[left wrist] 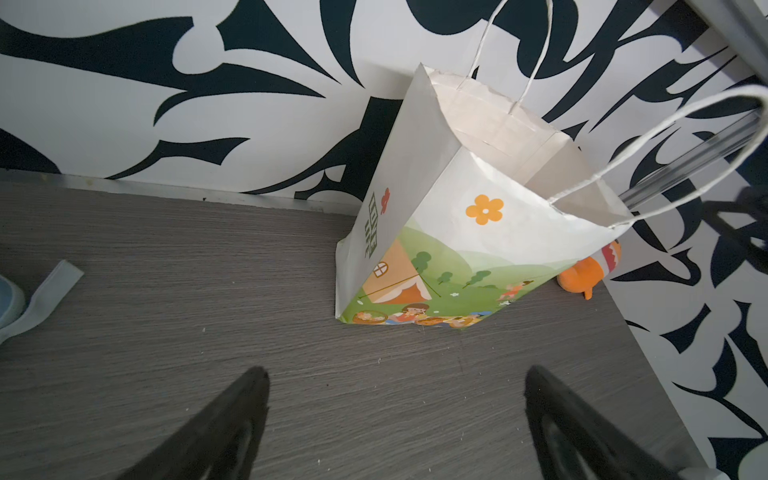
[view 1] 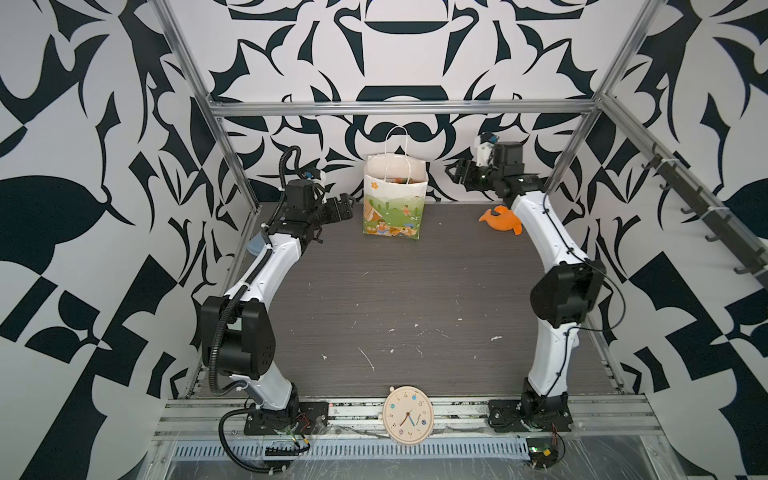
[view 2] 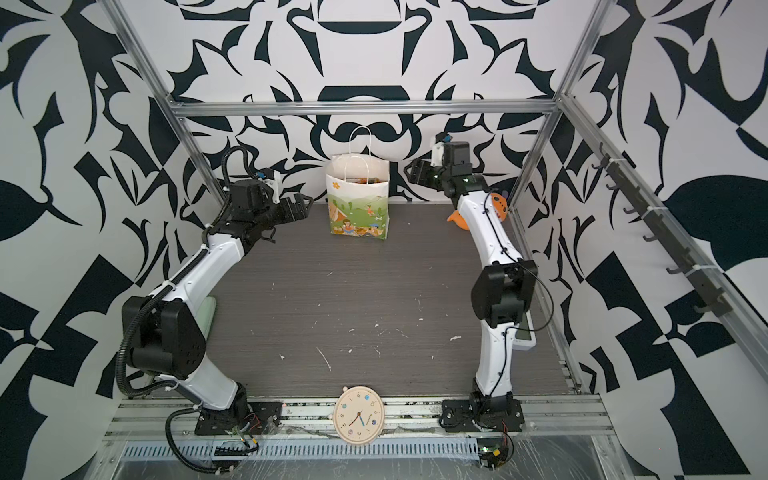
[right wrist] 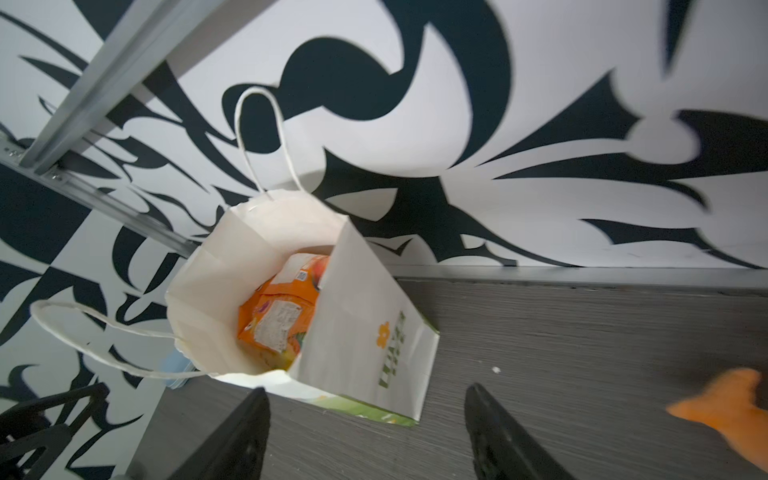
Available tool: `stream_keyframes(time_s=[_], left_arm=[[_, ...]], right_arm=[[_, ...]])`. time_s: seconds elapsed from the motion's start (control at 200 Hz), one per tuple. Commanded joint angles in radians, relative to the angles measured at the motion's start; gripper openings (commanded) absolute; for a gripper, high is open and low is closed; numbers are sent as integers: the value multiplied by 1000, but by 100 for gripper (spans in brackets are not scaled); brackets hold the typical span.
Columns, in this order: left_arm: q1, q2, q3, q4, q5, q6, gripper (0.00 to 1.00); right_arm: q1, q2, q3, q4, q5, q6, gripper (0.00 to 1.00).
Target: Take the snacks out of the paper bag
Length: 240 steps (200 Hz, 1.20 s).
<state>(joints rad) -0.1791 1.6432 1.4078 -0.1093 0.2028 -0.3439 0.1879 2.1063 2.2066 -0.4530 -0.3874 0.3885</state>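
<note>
1. Clock [view 1: 408, 415] lies face-up on the front rail, nearest the camera, well apart from the work. It has no part in the task.
2. Table [view 1: 395, 299]: no packet lies on it. Judged: unpacking not yet begun.
3. Bag [view 1: 395, 203] stands upright near the back wall, mouth open and handles raised, which leaves access from above.
4. Snacks [right wrist: 278, 316]: orange packets lie inside the bag, seen in the right wrist view. What lies beneath them cannot be told.
5. Left gripper [view 1: 343, 208] is raised, just beside the bag's left side, jaws wide and empty. Judged: placed to steady the bag.
6. Right gripper [view 1: 457, 174] hangs to the bag's right, about level with its rim, jaws apart and holding nothing. Its camera looks down into the mouth, so it appears set to reach in.
7. Shark [view 1: 500, 219] lies right of the bag, beside the right arm. It is not a snack.
8. Risk: the bag looks light and may tip or shift, and a handle may snag a finger.
</note>
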Motion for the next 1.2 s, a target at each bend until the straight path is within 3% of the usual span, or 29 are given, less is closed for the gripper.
stream_keyframes(time_s=[0.0,0.135,0.265,0.7,0.955,1.195], left_arm=[[1,1,19,-5,30,19,99],[1,-18,4,-37,27,46,99],[1,-50,-51,-15,19,61,99],[1,-77,-129,5,-12,64,99],[1,-75,-122,7,-20,69,99],[1,-88,-127,-2,-26,71,99]], right_arm=[[41,75,164,-56,-39,41,77],[64,203,337,-82,-28,91,75],[83,276,403,-92,33,115,73],[111,330,443,-21,81,245,30],[122,330,435,-18,82,253,10],[133,328,432,-22,93,261,4]])
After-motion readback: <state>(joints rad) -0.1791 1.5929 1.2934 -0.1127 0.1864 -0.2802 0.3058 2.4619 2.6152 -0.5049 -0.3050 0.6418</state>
